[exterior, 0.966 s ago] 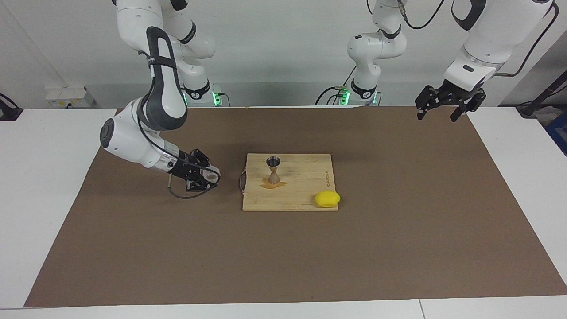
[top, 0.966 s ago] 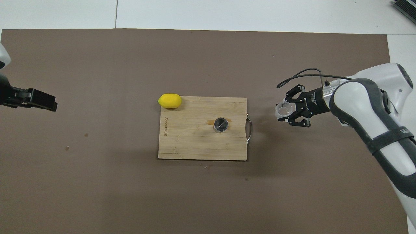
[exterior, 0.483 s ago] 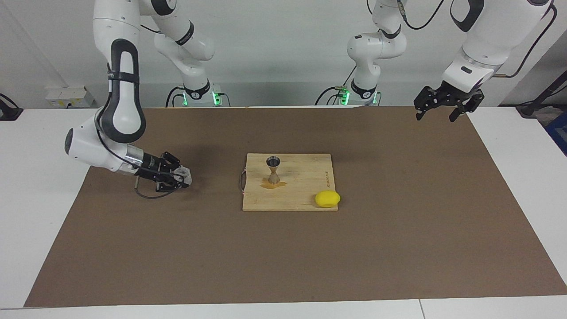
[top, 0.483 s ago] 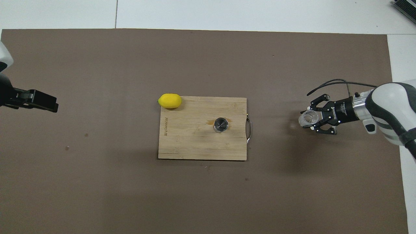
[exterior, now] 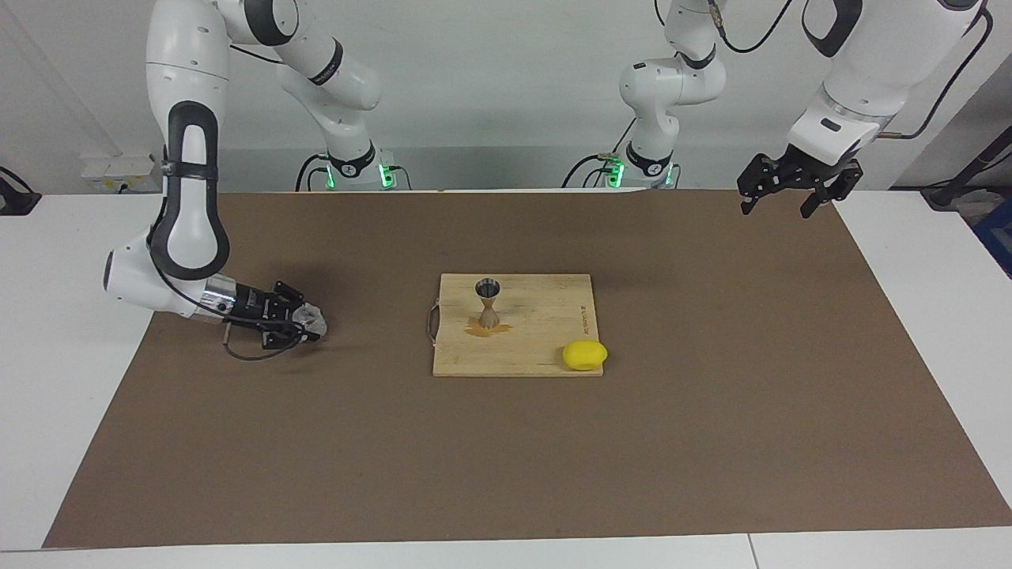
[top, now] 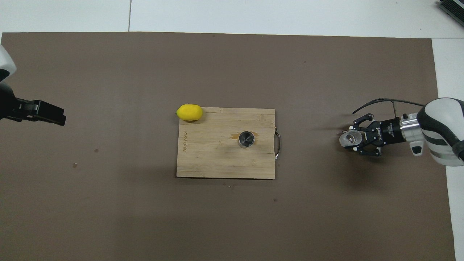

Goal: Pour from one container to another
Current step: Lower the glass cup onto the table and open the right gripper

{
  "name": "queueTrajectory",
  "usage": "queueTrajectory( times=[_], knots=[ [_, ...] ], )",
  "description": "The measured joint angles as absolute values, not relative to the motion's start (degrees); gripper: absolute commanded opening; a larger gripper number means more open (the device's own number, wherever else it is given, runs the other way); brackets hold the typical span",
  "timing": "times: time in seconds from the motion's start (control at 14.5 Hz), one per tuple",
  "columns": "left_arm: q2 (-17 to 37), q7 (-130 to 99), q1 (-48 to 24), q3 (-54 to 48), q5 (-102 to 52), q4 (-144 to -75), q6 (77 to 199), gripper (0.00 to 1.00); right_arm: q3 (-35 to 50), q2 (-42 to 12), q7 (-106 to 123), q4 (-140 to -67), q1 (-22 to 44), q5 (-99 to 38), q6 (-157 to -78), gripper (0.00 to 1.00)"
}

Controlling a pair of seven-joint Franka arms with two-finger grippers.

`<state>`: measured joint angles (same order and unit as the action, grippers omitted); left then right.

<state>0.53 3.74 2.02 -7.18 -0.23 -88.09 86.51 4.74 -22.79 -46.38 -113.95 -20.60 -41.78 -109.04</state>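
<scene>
- The right end effector [exterior: 304, 322] is pinched on the glass tumbler [exterior: 311, 319], low over the brown mat [exterior: 506, 458] toward the right arm's end of the table [exterior: 63, 356], well apart from the cutting board [exterior: 538, 348].
- The metal jigger [exterior: 487, 302] stands upright on the board, with a brownish wet patch at its foot; a lemon [exterior: 584, 355] lies at the board's corner farther from the robots.
- The left end effector [exterior: 787, 194] waits raised over the mat's corner at its own end, fingers spread and holding nothing.
- My reading: pouring looks finished, and the step in hand is setting the glass down.
- Next calls for lowering the glass until its base sits flat on the mat, releasing, then lifting straight off so it does not tip.
</scene>
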Motion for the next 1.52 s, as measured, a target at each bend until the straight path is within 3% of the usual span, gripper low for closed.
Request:
queueTrajectory(
  times=[0.07,0.62,1.03,1.52],
  knots=[
    [0.53,3.74,2.03,-7.17,-0.23,-88.09,86.51,1.00,4.74,-22.79,-46.36,-114.35,-20.60,-41.79,-109.15,1.00],
    [0.53,3.74,2.03,-7.17,-0.21,-88.09,86.50,1.00,4.49,-21.74,-45.03,-115.34,-25.14,-40.70,-109.77,1.00],
    [0.53,3.74,2.03,-7.17,-0.21,-88.09,86.50,1.00,4.93,-13.47,-41.97,-115.38,-24.52,-25.78,-109.73,1.00],
    [0.53,3.74,2.03,-7.17,-0.20,-88.09,86.50,1.00,5.53,-5.73,-20.64,-112.87,-10.98,-8.90,-109.76,1.00]
  ],
)
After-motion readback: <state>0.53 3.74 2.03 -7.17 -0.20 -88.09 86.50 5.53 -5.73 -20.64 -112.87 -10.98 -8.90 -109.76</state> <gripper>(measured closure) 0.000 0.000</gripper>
